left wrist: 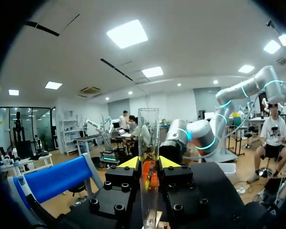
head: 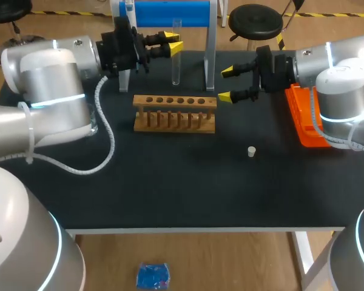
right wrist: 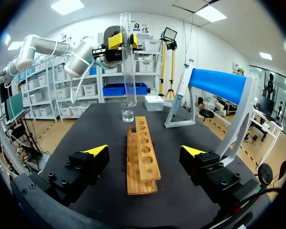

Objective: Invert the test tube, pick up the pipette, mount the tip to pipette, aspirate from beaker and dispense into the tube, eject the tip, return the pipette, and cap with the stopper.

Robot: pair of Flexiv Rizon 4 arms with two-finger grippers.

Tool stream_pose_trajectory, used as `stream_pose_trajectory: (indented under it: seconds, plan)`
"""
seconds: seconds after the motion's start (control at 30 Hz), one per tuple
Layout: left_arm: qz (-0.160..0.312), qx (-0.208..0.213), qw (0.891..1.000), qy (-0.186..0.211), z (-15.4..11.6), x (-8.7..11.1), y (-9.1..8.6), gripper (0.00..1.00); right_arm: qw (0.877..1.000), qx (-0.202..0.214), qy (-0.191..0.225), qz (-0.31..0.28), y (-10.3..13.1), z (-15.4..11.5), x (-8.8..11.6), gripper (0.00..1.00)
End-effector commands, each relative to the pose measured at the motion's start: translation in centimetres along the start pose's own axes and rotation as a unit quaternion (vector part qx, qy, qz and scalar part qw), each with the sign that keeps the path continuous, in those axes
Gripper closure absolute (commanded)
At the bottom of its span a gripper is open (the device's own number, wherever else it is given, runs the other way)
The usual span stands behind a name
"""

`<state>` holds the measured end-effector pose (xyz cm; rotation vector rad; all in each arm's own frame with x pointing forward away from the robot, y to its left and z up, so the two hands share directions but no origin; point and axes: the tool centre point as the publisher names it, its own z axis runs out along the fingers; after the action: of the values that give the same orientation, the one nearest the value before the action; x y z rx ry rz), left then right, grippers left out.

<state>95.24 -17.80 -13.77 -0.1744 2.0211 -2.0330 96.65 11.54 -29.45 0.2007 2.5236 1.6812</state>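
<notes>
Close under the lens, pinches a clear glass test tube [left wrist: 148,129] from two sides in the yellow-tipped left gripper [left wrist: 148,163], upright, mouth up, in the air behind the wooden test-tube rack [head: 175,113]. Risks a slip of smooth glass in so narrow a pinch, or a clipped rack edge on a skewed descent. Reaches in level from the left, wrist turned sideways. Holds the right gripper [head: 227,83] spread wide and empty, level, facing the rack's end.
</notes>
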Motion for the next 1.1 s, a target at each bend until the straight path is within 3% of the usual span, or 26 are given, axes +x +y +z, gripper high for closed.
stream_pose_trajectory:
  seconds: [0.03,0.17,0.3,0.53,0.67,0.83,1.1]
  plan:
    - [0.0,0.0,1.0,-0.001,0.0,0.0,0.0,1.0,1.0,-0.001,-0.001,0.0,0.0,0.0,0.1,0.0]
    - [-0.037,-0.002,0.999,-0.023,-0.7,-1.1,0.4,1.0,1.0,-0.001,-0.001,0.0,0.0,0.0,0.1,0.0]
    - [-0.051,0.02,0.998,0.004,-1.3,-1.8,0.1,1.0,1.0,-0.001,-0.001,0.0,0.0,0.0,0.1,0.0]
    - [-0.079,-0.005,0.996,0.031,-1.0,-3.3,0.8,1.0,1.0,-0.001,-0.001,0.0,0.0,0.0,0.1,0.0]
    - [-0.085,-0.027,0.995,0.05,-0.4,-4.1,1.5,1.0,1.0,-0.001,-0.001,0.0,0.0,0.0,0.1,0.0]
    - [-0.082,-0.012,0.995,0.052,0.2,-4.6,1.7,1.0,1.0,-0.001,-0.001,0.0,0.0,0.0,0.1,0.0]
    - [-0.07,0.002,0.996,0.049,0.7,-4.8,3.6,1.0,1.0,-0.001,-0.001,0.0,0.0,0.0,0.1,0.0]
